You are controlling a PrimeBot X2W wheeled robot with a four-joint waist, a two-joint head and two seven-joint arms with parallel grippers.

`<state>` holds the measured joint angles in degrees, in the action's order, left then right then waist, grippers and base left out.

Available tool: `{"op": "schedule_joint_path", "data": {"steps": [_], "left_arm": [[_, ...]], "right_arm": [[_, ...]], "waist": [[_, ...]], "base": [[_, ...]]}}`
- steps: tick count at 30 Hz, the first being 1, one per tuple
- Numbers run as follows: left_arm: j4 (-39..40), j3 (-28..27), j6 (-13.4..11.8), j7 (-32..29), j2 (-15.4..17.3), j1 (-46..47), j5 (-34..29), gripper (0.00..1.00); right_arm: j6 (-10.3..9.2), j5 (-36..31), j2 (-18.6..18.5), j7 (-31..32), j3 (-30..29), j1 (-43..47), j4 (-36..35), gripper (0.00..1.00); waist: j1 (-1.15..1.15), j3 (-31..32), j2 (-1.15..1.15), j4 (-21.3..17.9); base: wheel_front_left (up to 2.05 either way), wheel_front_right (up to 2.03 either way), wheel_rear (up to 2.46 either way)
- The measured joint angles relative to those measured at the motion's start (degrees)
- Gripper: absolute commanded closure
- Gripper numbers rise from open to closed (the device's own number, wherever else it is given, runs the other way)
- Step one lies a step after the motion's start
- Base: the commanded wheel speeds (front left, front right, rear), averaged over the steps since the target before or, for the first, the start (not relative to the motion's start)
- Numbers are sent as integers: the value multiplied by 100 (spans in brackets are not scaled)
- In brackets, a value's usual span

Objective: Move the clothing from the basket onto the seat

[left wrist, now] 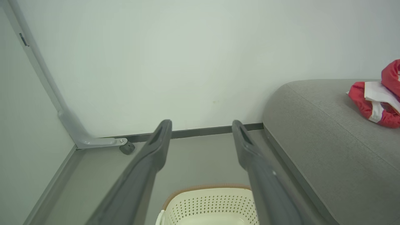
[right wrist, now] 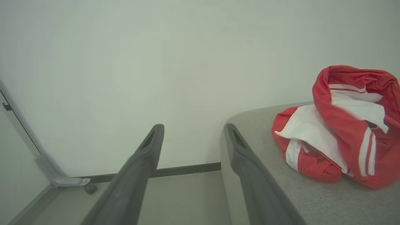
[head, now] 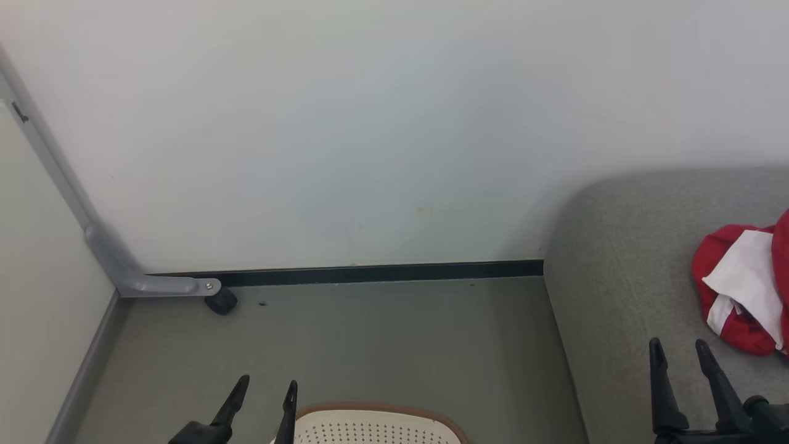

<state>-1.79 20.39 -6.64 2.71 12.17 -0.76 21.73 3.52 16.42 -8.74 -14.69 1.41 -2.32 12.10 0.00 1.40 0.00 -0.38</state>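
Pale wall point(head: 370, 123) w/ dark skirting point(head: 370, 272), grey-green floor point(head: 370, 333). Grey seat point(head: 616, 259) at right. Cream basket point(head: 376, 425) on floor beside it. Red/white clothing point(head: 739, 283) bunched on seat. Both parted, empty: left claw point(head: 269, 381) by basket, right claw point(head: 678, 342) over seat.

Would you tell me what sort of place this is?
Likely a plain indoor room set up like a home corner: a grey sofa seat, a laundry basket on the floor, a bare white wall.

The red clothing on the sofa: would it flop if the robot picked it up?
Probably floppy: the clothing lies crumpled in soft folds on the seat. Pinched, it would likely dangle and unfold. It seems unlikely to roll, being slumped.
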Motion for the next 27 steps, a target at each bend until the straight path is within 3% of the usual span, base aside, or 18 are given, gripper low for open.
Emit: {"op": "schedule_joint_path", "data": {"steps": [15, 27], "left_arm": [[-506, -407, -42, 145, -114, -172, 36, 0], [-772, -645, -42, 276, -207, -182, 33, 0]], "right_arm": [[-259, -152, 218, -1, 126, 573, -450, 0], [-354, -194, 227, 8, 151, 770, -671, 0]], "waist": [[0, 56, 0, 205], [0, 90, 0, 220]], "base": [[0, 0, 0], [0, 0, 0]]}}
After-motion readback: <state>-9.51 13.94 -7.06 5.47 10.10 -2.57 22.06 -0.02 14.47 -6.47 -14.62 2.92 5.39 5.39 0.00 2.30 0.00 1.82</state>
